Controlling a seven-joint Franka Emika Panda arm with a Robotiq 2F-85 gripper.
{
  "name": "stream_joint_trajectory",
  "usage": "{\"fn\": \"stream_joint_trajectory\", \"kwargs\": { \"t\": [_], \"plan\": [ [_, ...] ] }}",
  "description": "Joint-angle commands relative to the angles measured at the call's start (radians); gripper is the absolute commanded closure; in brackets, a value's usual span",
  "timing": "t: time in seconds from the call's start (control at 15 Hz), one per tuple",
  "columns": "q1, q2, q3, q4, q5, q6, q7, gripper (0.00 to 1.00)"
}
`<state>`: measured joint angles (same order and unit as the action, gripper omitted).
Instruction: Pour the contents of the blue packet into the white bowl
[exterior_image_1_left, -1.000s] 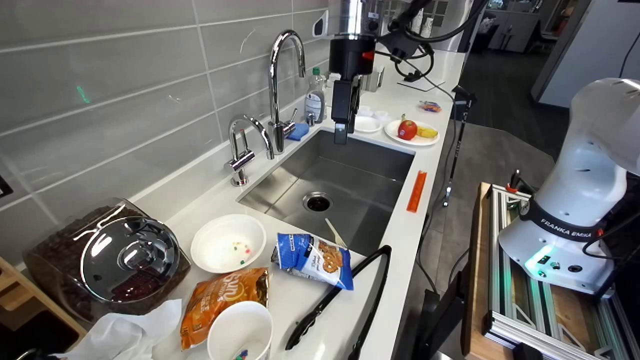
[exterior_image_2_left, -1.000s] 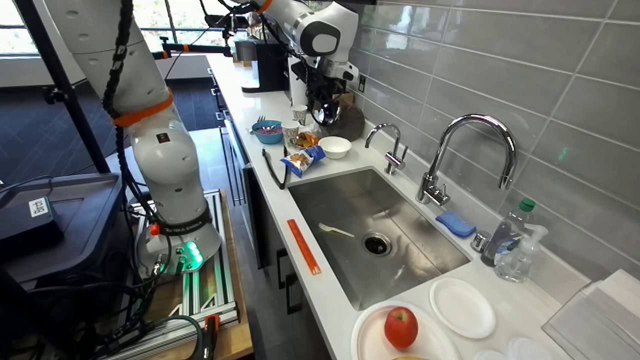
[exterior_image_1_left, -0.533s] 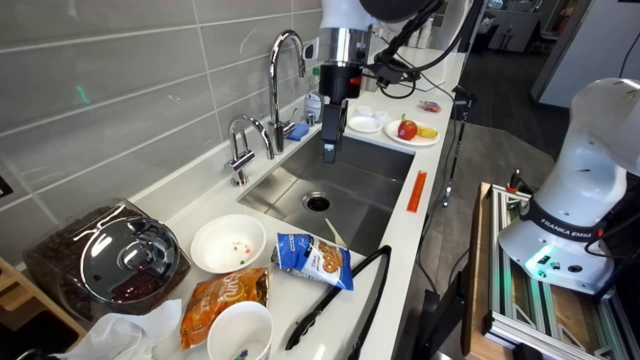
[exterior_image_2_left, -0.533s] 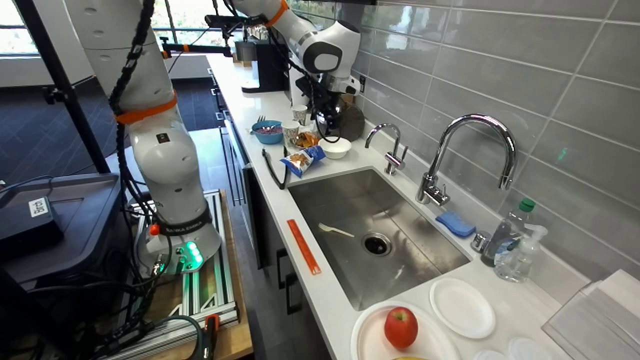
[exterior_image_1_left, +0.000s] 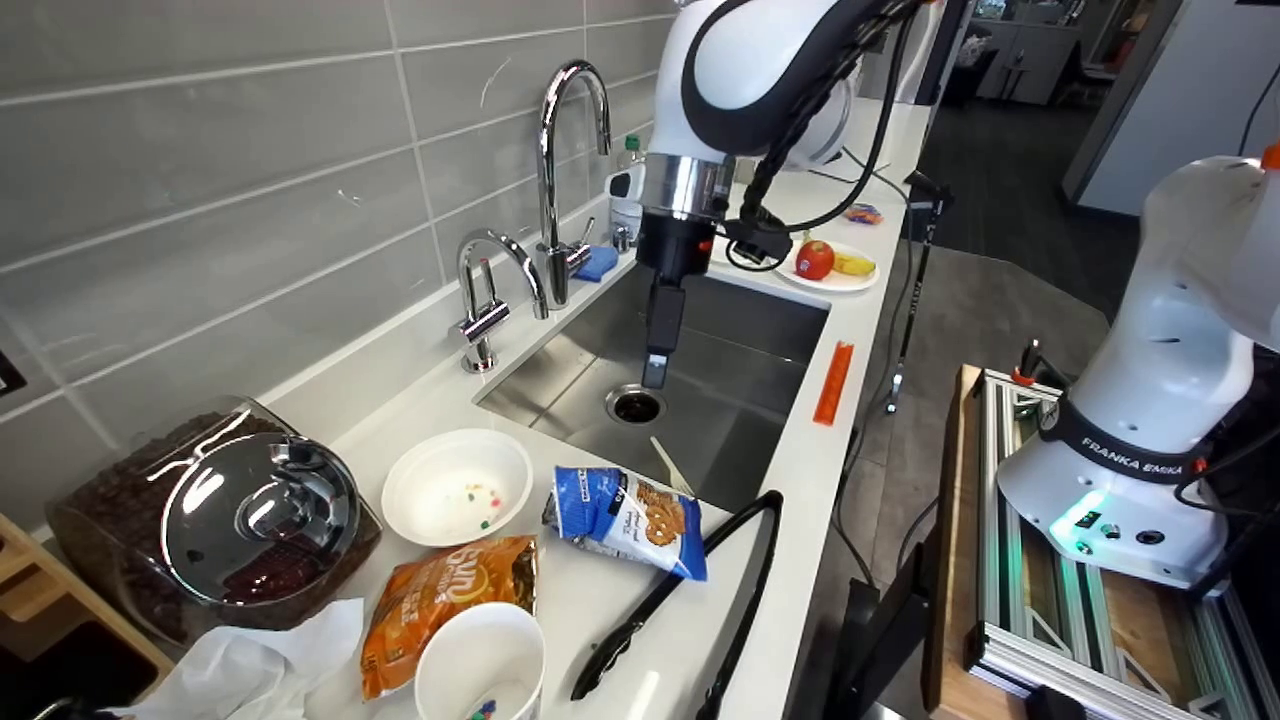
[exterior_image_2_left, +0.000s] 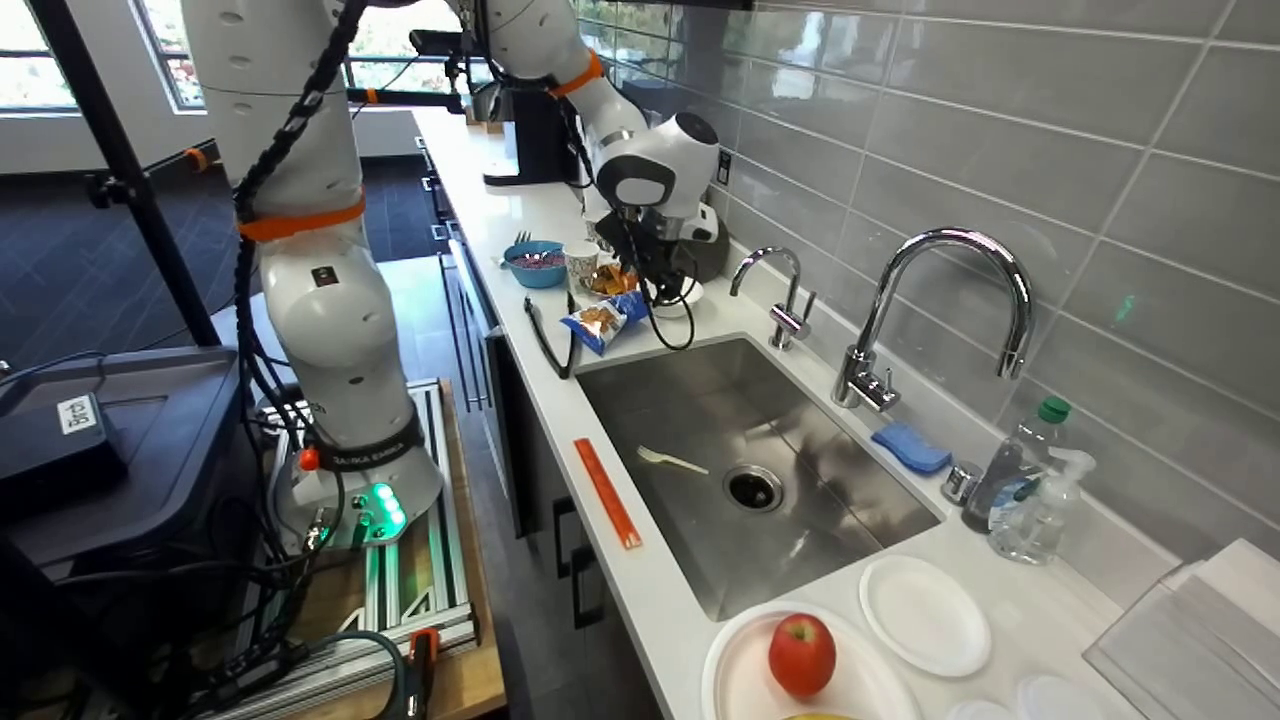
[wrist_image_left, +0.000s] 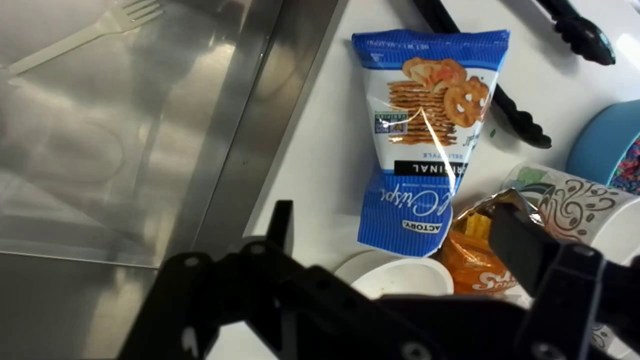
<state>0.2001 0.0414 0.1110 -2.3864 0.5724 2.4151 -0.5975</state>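
A black 2-fingered gripper (wrist_image_left: 395, 225) hangs spread and empty near the crinkly blue packet (wrist_image_left: 425, 145), with grasp and pour into the shallow, round white bowl (exterior_image_1_left: 425, 490) apparently ahead.

A gray tiled wall (exterior_image_1_left: 290, 160) backs the white counter (exterior_image_1_left: 575, 600).

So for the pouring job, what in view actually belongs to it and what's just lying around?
Belongs to the job:
blue packet, to be emptied
white bowl, to pour into

Just lying about:
orange bag
paper cup
black tongs
pale fork
apple
orange strip
blue sponge
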Motion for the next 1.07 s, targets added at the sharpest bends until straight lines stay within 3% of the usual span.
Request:
{"fn": "stream_joint_trajectory", "kwargs": {
  "t": [0.0,0.2,0.8,1.0],
  "plan": [
    [-0.029,0.068,0.039,-0.020,0.135,0.054,-0.183,0.00],
    [-0.046,0.128,0.067,-0.012,0.213,0.068,-0.297,0.00],
    [-0.068,0.257,0.145,0.016,0.310,0.127,-0.458,0.00],
    [-0.071,0.284,0.162,0.027,0.327,0.157,-0.484,0.05]
  ]
}}
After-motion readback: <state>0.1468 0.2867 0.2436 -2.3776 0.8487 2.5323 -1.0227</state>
